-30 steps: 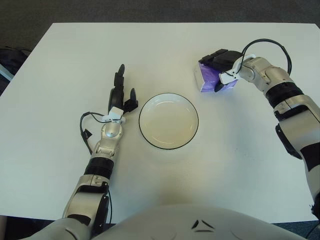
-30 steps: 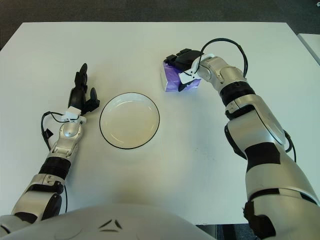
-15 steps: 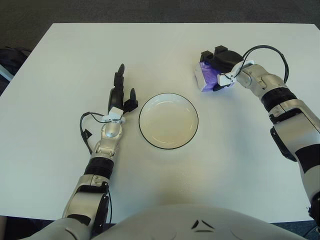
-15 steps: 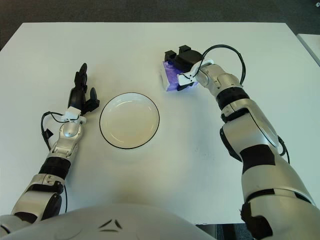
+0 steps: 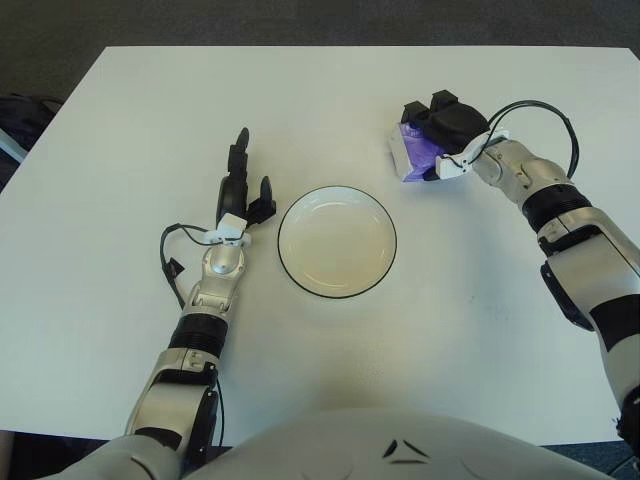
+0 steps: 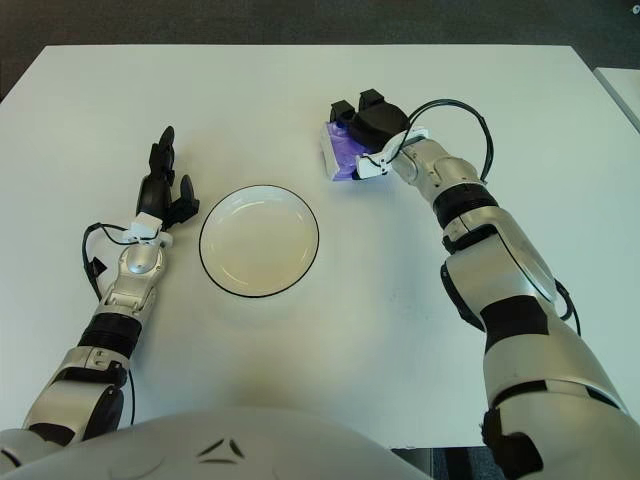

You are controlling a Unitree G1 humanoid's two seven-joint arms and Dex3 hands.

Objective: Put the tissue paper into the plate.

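A purple and white tissue pack (image 5: 407, 158) lies on the white table, up and right of the plate (image 5: 337, 241). The plate is round, white with a dark rim, and empty. My right hand (image 5: 440, 130) sits on top of the pack, its dark fingers curled over it; the pack still rests on the table. It also shows in the right eye view (image 6: 340, 157). My left hand (image 5: 243, 190) rests on the table just left of the plate, fingers extended and empty.
The white table (image 5: 320, 90) spreads around the plate on all sides. Dark floor lies beyond its far edge. A black cable loops over my right wrist (image 5: 545, 105).
My right hand has stayed over the top of the pack, and the wrist has turned. The pack has barely moved. The left hand has not moved.
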